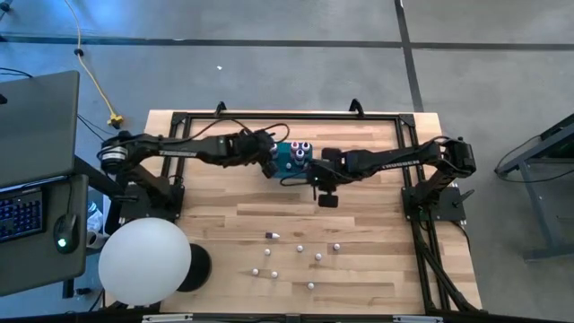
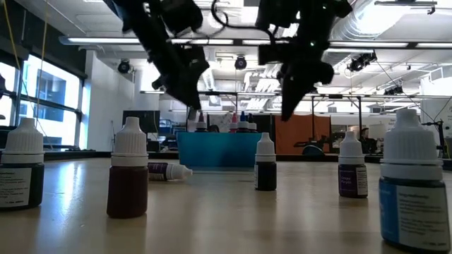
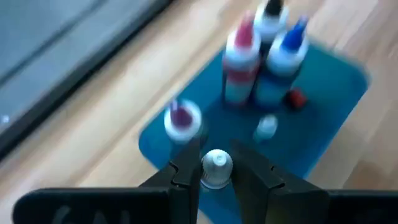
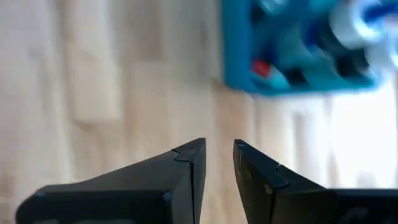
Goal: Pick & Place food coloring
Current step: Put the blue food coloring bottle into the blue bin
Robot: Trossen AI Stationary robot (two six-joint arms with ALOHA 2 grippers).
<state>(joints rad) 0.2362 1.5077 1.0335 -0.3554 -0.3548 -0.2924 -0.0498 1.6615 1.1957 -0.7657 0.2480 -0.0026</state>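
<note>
The teal box (image 1: 294, 158) sits on the far middle of the table, with several white-capped food coloring bottles (image 3: 241, 62) standing upright in it. My left gripper (image 3: 216, 177) hovers over the box's left end (image 1: 269, 165) and is shut on one small bottle. Several more bottles (image 1: 317, 257) stand loose on the near half of the table, and one (image 2: 169, 170) lies on its side. My right gripper (image 4: 219, 163) is open by a narrow gap and empty. It hangs above bare wood just near-right of the box (image 1: 317, 172). My left gripper pinches a small bottle by its white cap (image 3: 216, 163) between the two fingers, coming from above and pointing down. The bottle's body is hidden below the cap and fingers. I cannot tell whether it stands in the box or is lifted.
A white globe on a dark base (image 1: 143, 260) stands at the near left corner. A black frame rail (image 1: 287, 117) runs along the far edge and down both sides. Bare wood lies between the box and the loose bottles. A desk with a keyboard (image 1: 22, 215) lies off the table's left.
</note>
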